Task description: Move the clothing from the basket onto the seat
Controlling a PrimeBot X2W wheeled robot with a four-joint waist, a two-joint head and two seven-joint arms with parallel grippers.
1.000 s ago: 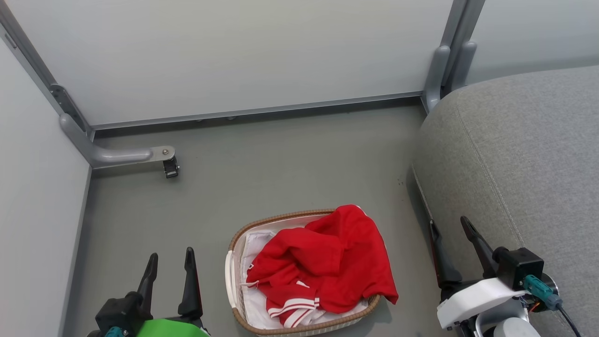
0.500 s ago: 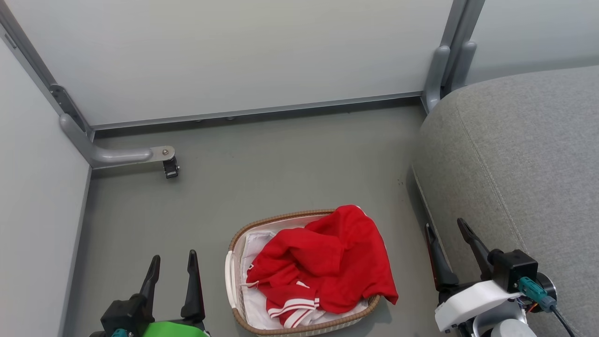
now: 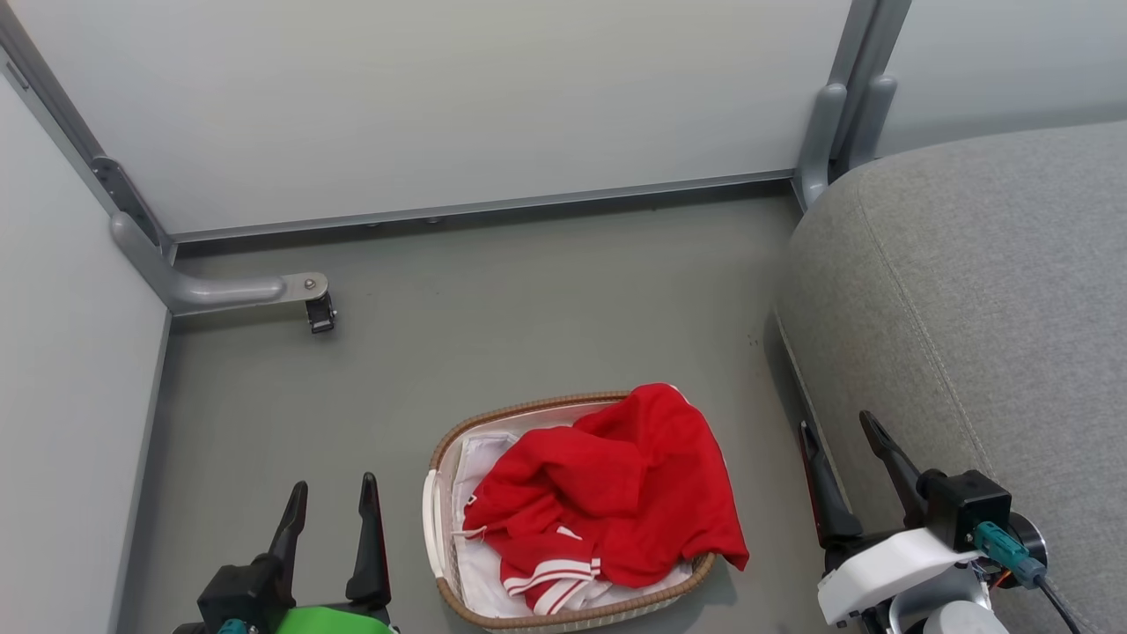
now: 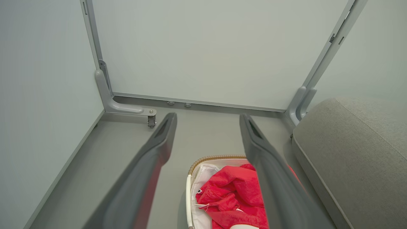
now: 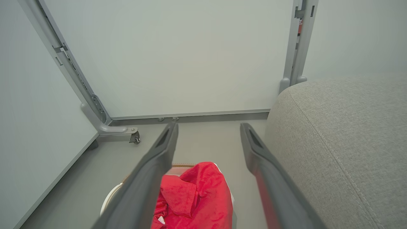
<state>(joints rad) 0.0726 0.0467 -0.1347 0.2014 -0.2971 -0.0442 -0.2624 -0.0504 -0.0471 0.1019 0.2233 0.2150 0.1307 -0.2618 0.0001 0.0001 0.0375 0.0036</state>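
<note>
The red clothing (image 3: pixel 607 497) lies bunched in the cream basket (image 3: pixel 433 519) on the floor, its white-striped hem at the near side and one fold draped over the basket's right rim. It also shows in the left wrist view as clothing (image 4: pixel 233 195) in the basket (image 4: pixel 189 203), and in the right wrist view as clothing (image 5: pixel 194 197). My left gripper (image 3: pixel 333 489) stands open to the left of the basket, above the floor. My right gripper (image 3: pixel 836 427) stands open to the basket's right, beside the grey seat (image 3: pixel 986 291). Both hold nothing.
Pale partition panels (image 3: pixel 440 97) close the space behind and to the left. A grey bracket foot with a small caster (image 3: pixel 319 313) juts from the left corner. A grey post (image 3: pixel 836 123) stands at the seat's far corner. Grey floor (image 3: pixel 528 308) lies beyond the basket.
Both grippers have barely moved. Basket and clothing have not moved.
</note>
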